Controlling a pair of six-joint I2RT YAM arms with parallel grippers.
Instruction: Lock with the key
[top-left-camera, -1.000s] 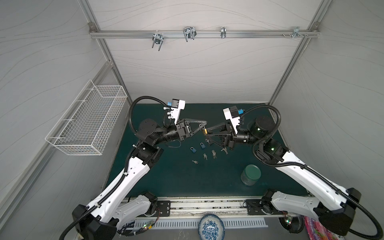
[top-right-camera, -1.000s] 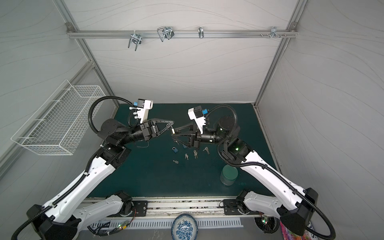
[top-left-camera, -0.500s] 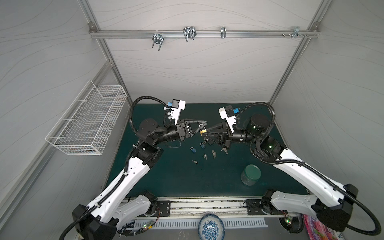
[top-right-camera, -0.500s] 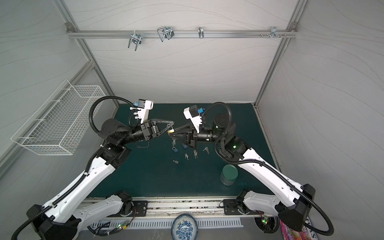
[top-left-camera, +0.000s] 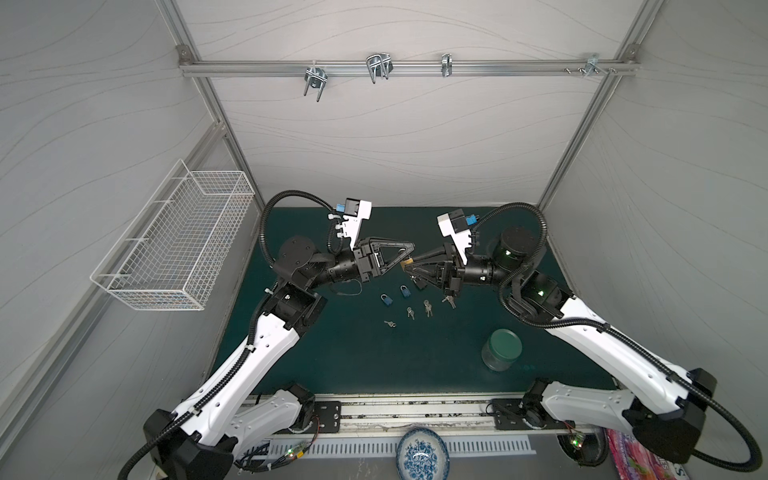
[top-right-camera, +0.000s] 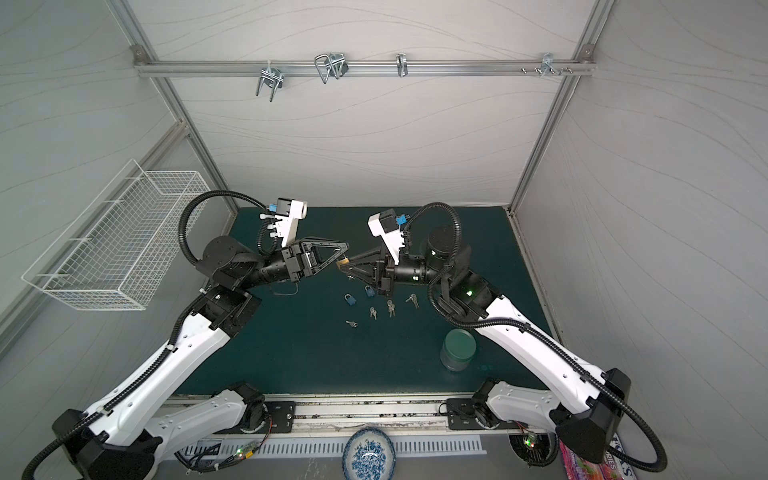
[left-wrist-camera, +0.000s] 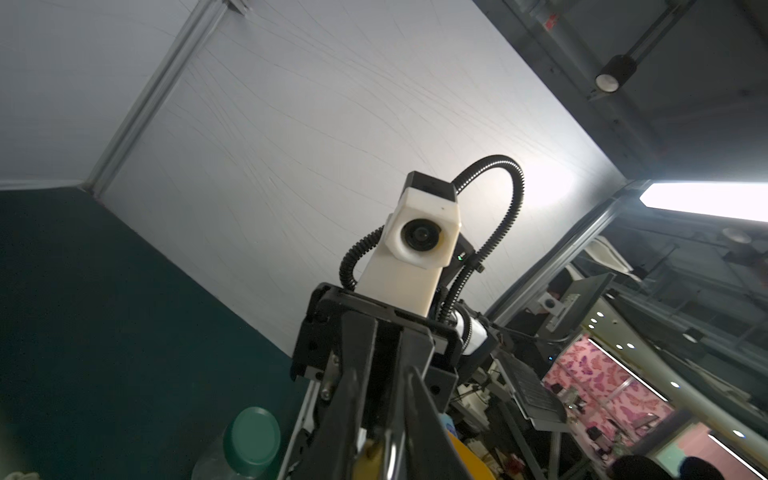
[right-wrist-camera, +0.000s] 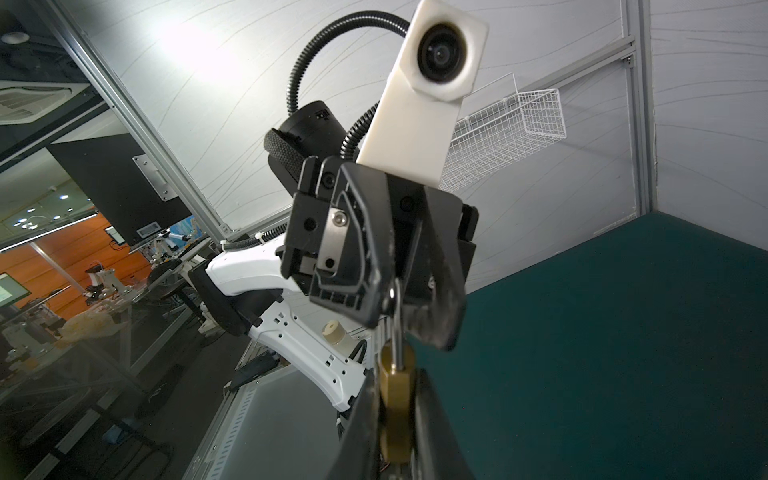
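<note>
A brass padlock (top-left-camera: 406, 262) (top-right-camera: 343, 262) hangs in mid-air above the green mat (top-left-camera: 332, 353), where my two grippers meet. My right gripper (top-left-camera: 409, 267) (top-right-camera: 343, 268) (right-wrist-camera: 397, 419) is shut on its brass body (right-wrist-camera: 397, 399). My left gripper (top-left-camera: 405, 255) (top-right-camera: 341, 255) (right-wrist-camera: 401, 316) stands slightly open around the steel shackle (right-wrist-camera: 397, 320) (left-wrist-camera: 390, 449), with a narrow gap on each side. Several small keys (top-left-camera: 410, 312) (top-right-camera: 372, 312) lie on the mat below; no gripper holds one.
Two blue padlocks (top-left-camera: 386, 300) (top-left-camera: 405, 291) lie beside the keys. A jar with a green lid (top-left-camera: 501, 349) (left-wrist-camera: 249, 440) stands at the front right. A white wire basket (top-left-camera: 178, 245) hangs on the left wall. A blue-patterned bowl (top-left-camera: 422, 455) sits beyond the front rail.
My right gripper moved in toward the left one and closed on the padlock's body. The left gripper's jaws then parted a little from the shackle. The left arm stayed put.
</note>
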